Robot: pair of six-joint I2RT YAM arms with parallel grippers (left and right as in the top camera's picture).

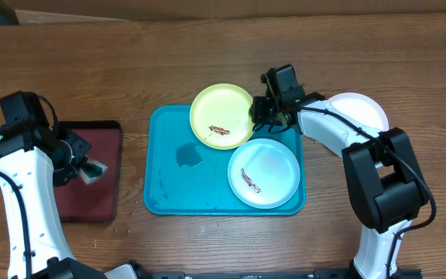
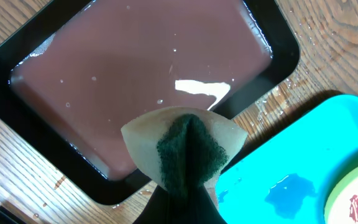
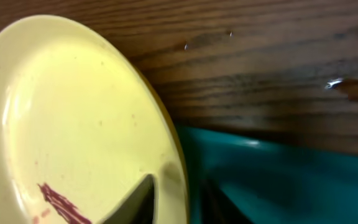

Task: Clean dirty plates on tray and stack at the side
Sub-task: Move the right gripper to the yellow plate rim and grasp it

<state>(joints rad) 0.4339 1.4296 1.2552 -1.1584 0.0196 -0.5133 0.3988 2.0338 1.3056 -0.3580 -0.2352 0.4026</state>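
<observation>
A yellow-green plate with a dark red-brown smear lies at the back of the turquoise tray, overlapping its far rim. My right gripper is at the plate's right edge. In the right wrist view one finger rests on the plate and the other sits under its rim, so the right gripper is closing on it. A pale plate with a smear lies in the tray's right front. A white plate sits on the table right of the tray. My left gripper is shut on a dark green sponge.
A maroon tray with a black rim lies left of the turquoise tray, wet inside, beneath the sponge. A puddle of water sits in the turquoise tray's left half. Droplets dot the wood between the trays.
</observation>
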